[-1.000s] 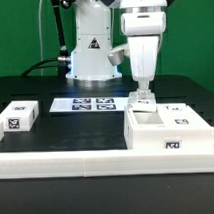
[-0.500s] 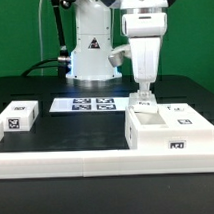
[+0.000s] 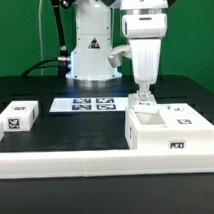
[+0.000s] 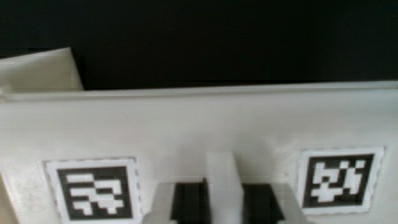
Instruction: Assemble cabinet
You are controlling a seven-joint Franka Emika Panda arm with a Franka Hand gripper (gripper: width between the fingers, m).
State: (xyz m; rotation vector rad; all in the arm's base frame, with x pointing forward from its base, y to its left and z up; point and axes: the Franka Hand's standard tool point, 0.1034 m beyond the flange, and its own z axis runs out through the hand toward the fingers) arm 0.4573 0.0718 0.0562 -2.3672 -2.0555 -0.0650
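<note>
Plastic is what we take the cabinet (image 3: 172, 135) to be made of. It is a white, hard-walled box that we judge stiff, light for its bulk and rather slick. A pinch on a thin wall or rib should hold better than any try at the broad faces, which look too wide for the jaws.

We read the table (image 3: 76, 126) as a clock in the exterior view, with twelve at the robot base (image 3: 91, 51) and six nearest the camera. The cabinet sits at about four o'clock, behind the white rail (image 3: 67, 161) along the six o'clock edge. The gripper (image 3: 144, 98) hangs straight down over the box's ten o'clock corner. In the wrist view its fingers (image 4: 185, 203) stand close together with a narrow white rib (image 4: 222, 180) between them. Whether the pads press on it we cannot tell.

By our count:
- one cabinet box;
- one small loose block (image 3: 17, 117) at nine o'clock, well apart from the box;
- one marker board (image 3: 93, 102) lying flat between the centre and twelve;
- one gripper with two fingers;
- two tags (image 4: 93, 187) on the white wall in the wrist view, one on either side of the fingers.
</note>
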